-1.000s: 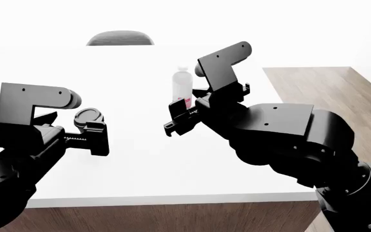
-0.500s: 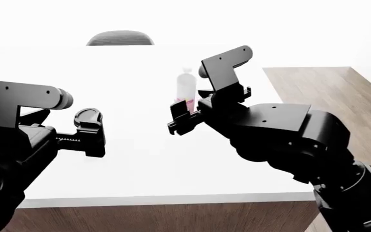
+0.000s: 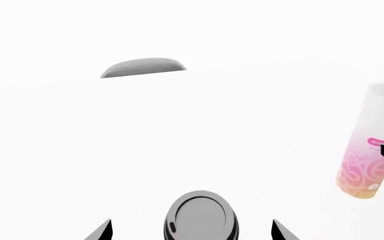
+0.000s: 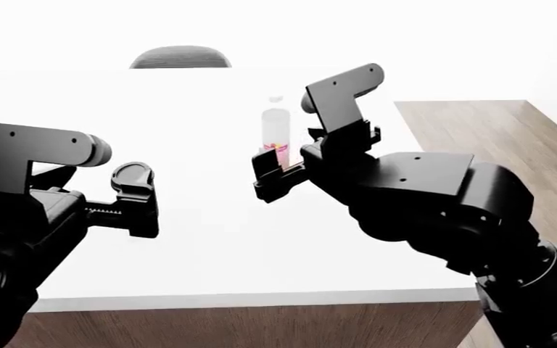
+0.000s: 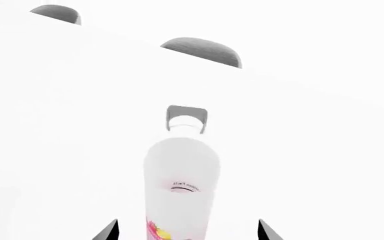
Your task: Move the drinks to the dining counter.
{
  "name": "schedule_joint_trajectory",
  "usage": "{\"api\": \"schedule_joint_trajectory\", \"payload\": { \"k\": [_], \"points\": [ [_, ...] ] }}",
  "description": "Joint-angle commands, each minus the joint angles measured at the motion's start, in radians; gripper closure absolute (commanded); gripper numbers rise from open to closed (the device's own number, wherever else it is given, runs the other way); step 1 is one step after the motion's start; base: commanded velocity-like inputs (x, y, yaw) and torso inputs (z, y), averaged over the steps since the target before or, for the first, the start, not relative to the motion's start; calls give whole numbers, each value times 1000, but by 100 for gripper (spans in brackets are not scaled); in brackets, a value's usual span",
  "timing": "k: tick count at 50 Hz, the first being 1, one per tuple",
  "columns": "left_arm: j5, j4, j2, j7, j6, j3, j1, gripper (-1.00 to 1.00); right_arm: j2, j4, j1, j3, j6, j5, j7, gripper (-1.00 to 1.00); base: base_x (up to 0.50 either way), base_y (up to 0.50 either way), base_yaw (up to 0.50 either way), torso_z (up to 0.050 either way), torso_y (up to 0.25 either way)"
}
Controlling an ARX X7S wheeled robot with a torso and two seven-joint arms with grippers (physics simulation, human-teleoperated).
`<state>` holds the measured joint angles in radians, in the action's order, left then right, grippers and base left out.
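The coffee cup [image 3: 200, 215], seen by its black lid [image 4: 133, 174], stands on the white dining counter [image 4: 211, 254]. My left gripper [image 4: 135, 199] is open around it, with a clear gap on each side in the left wrist view [image 3: 192, 231]. The clear pink-labelled bottle [image 4: 275, 130] stands upright on the counter further right. My right gripper [image 4: 276, 170] is open around its lower part, both fingertips apart from it [image 5: 186, 231]. The bottle [image 5: 182, 175] shows its cap toward the far side. The bottle [image 3: 369, 165] also appears in the left wrist view.
The counter has a brown wood-grain front panel [image 4: 259, 326] facing me. Grey chair backs [image 4: 180, 56] stand beyond its far edge. Wooden floor [image 4: 510, 138] lies past the counter's right end.
My left arm has shifted left and slightly up, then held. The right arm has edged a little up and right. The cup stays where it was, but the bottle has shifted slightly.
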<state>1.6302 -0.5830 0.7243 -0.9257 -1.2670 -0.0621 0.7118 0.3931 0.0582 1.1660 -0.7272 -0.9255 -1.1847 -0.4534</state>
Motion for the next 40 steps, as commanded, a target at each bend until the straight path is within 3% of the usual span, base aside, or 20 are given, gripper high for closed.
{"api": "schedule_joint_trajectory", "payload": {
  "k": [1,24,40],
  "points": [
    [-3,0,2,4,8,7,0,-100,5,24,7,8,-10,-18,-16,-100,0,0,0,0,0],
    [151,-78,23,-129,43,43,54,-100,102,366,31,162,-49,-232,-310,-100,0,0,0,0,0],
    [223,-105,51,-189,66,65,96,-100,161,408,44,240,-19,-307,-343,-100,0,0,0,0,0]
  ]
}}
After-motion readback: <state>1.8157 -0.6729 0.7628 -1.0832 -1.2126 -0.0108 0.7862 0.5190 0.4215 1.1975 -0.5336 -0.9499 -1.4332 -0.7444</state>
